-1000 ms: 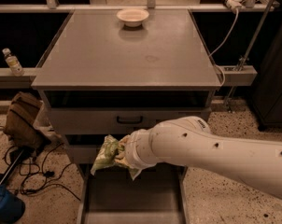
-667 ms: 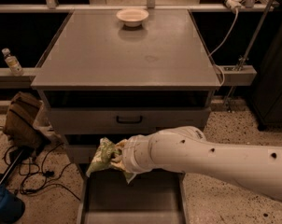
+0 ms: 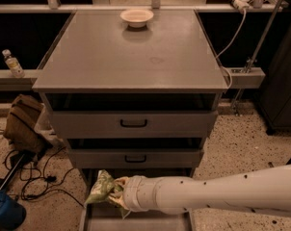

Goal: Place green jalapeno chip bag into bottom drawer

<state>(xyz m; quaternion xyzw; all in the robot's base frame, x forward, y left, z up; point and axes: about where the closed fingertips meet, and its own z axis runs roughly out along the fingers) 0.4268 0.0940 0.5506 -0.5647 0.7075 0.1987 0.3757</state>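
The green jalapeno chip bag (image 3: 101,187) is a crinkled green and white foil bag held in my gripper (image 3: 117,192), which is shut on it. My white arm reaches in from the lower right. The bag hangs just above the left front part of the open bottom drawer (image 3: 136,223), a grey tray pulled out at the foot of the cabinet. The arm hides much of the drawer's inside.
Two upper drawers with black handles (image 3: 133,123) (image 3: 135,159) sit above. A white bowl (image 3: 137,17) stands on the cabinet top (image 3: 131,57). A brown bag (image 3: 22,124), cables (image 3: 34,174) and a blue object (image 3: 5,211) lie on the floor at left. A bottle (image 3: 13,64) stands on the left ledge.
My arm has moved lower and to the left with the bag, bringing it down over the bottom drawer's left side.
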